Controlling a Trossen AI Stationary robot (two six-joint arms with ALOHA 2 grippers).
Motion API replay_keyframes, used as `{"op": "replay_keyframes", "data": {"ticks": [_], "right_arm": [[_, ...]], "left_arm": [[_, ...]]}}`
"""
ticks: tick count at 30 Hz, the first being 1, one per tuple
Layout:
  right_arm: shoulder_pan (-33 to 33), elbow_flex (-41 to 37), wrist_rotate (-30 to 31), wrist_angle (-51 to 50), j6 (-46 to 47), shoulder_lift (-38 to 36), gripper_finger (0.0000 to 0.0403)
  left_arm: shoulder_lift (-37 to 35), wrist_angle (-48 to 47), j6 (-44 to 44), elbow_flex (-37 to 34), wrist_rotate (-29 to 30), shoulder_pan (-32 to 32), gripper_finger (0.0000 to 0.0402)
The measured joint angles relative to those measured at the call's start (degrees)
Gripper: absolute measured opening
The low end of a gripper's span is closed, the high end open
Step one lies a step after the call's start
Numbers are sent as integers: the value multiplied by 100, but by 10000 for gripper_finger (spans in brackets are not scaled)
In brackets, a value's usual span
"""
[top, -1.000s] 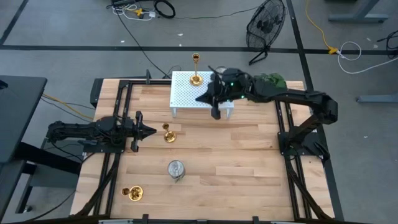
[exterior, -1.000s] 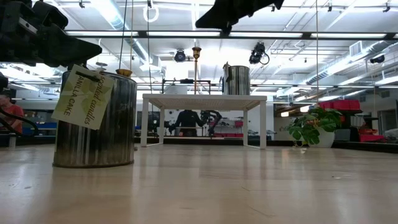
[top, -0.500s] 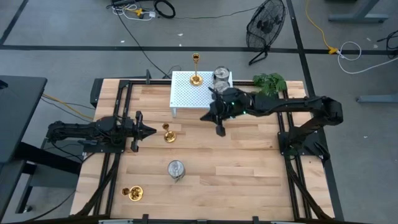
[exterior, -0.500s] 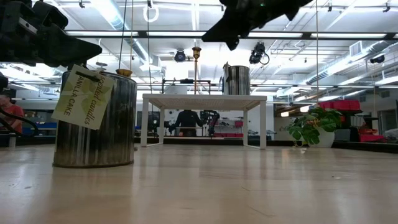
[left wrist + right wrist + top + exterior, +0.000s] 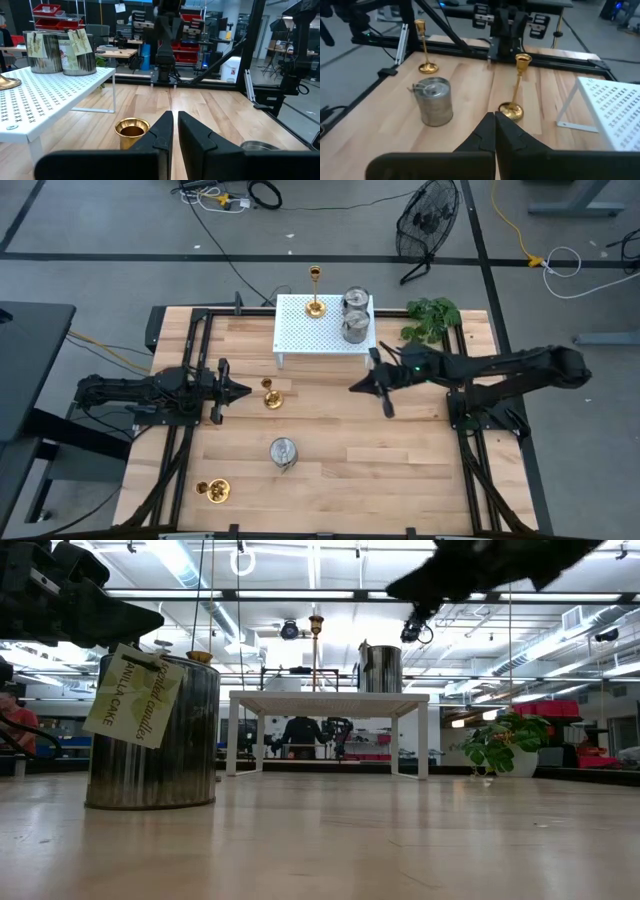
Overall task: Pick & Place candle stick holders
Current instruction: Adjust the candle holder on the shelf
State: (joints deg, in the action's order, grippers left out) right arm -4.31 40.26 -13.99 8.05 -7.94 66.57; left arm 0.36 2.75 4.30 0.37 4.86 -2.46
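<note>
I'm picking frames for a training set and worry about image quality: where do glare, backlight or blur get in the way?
Low view: bright ceiling lights turn the right gripper into a black shape; the near silver can looms large. Left wrist view: the left gripper is soft; the white rack is sharp. Right wrist view: the gold holder and silver can are slightly blurred.

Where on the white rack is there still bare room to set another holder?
The white rack is bare along its left and front middle. A gold holder stands at the back middle, and two silver holders stand one in front of the other along the right side.
</note>
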Motion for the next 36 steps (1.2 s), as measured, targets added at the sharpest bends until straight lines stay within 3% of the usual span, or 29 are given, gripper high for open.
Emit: {"op": "replay_keyframes", "data": {"ticks": [10, 20, 36], "right_arm": [[194, -1605, 36, 1110, 213, -1010, 0], [168, -2989, 1191, 1925, 297, -1702, 0], [-16, -3939, 1302, 1932, 280, -2829, 16]], "left_arm": [[0, 2, 1, 0, 2, -1, 32], [0, 2, -1, 1, 2, -1, 32], [0, 2, 1, -1, 2, -2, 32]]}}
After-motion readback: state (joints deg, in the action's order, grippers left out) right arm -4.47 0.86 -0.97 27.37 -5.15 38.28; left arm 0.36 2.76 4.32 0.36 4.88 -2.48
